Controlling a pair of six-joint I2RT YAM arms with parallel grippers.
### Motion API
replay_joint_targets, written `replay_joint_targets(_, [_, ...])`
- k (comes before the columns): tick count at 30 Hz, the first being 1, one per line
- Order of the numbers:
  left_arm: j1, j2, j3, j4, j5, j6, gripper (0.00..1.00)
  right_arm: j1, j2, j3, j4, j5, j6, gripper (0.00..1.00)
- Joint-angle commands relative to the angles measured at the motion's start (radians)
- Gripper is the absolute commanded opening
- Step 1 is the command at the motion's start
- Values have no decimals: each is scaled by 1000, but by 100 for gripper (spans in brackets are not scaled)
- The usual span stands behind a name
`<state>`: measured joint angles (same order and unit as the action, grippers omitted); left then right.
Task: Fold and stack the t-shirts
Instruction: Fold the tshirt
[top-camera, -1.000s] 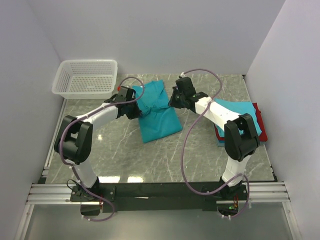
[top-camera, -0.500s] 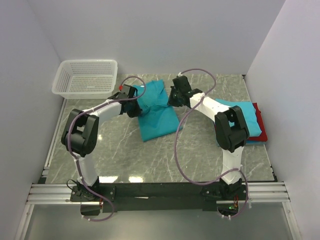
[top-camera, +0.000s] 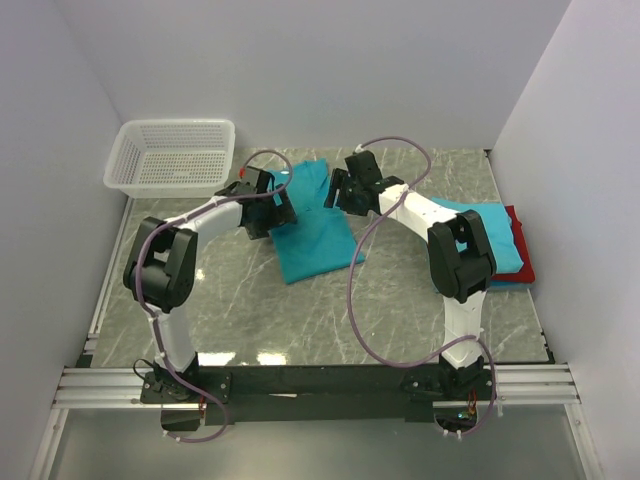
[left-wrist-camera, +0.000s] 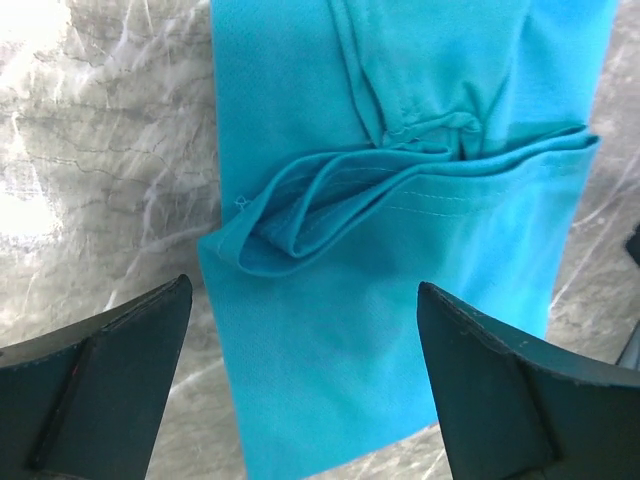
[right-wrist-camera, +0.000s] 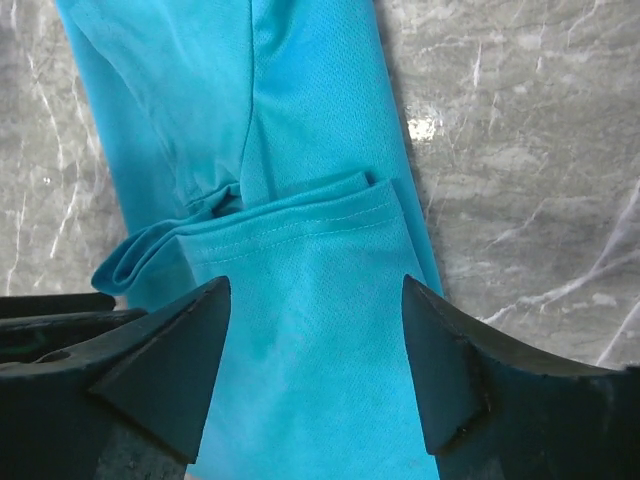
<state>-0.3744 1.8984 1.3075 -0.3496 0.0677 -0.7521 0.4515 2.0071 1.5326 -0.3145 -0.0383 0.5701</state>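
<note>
A teal t-shirt lies half folded on the marble table, its near part doubled back over the far part. My left gripper hovers at its left edge, jaws open and empty. In the left wrist view the gripper stands wide above flat teal cloth, just short of the hemmed fold. My right gripper hovers over the shirt's far right part. In the right wrist view that gripper is open over the folded layer, holding nothing. At the right lies a stack of folded t-shirts, teal on red.
A white mesh basket stands at the back left corner. White walls close in the table on three sides. The right arm's elbow hangs over the left part of the folded stack. Purple cables loop over both arms.
Both grippers have gone from shut to open and let go of the teal shirt. The folded-over layer now lies loose on the shirt. The arms shifted only slightly.
</note>
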Motion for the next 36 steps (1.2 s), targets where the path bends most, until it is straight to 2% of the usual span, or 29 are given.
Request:
replay_joint_targets(1, [0, -85, 49, -3, 0, 20, 99, -7, -36, 34, 12, 14, -21, 77])
replay_joint_targets(3, [0, -114, 56, -9, -9, 26, 99, -7, -79, 17, 26, 21, -26, 87])
replay_joint_targets(4, [0, -124, 58, -8, -9, 31, 99, -7, -97, -3, 28, 26, -32, 88])
replay_joint_targets(11, [-20, -246, 7, 6, 17, 27, 99, -5, -304, -161, 72, 8, -44, 90])
replay_joint_targets(13, [-23, -303, -42, 23, 27, 14, 100, -5, -341, -227, 100, -53, -52, 91])
replay_joint_targets(18, [-49, -458, -220, 122, 109, -7, 99, 7, -470, -377, 146, -81, -44, 91])
replay_joint_targets(22, [-122, -489, -301, 132, 119, -18, 100, 4, -560, -518, 160, -68, -32, 92])
replay_joint_targets(29, [-179, -518, -505, 158, 99, -81, 99, 0, -585, -643, 149, -29, 4, 92])
replay_joint_targets(36, [-199, -467, -583, 193, 96, -113, 98, -19, -539, -667, 152, -35, 33, 90])
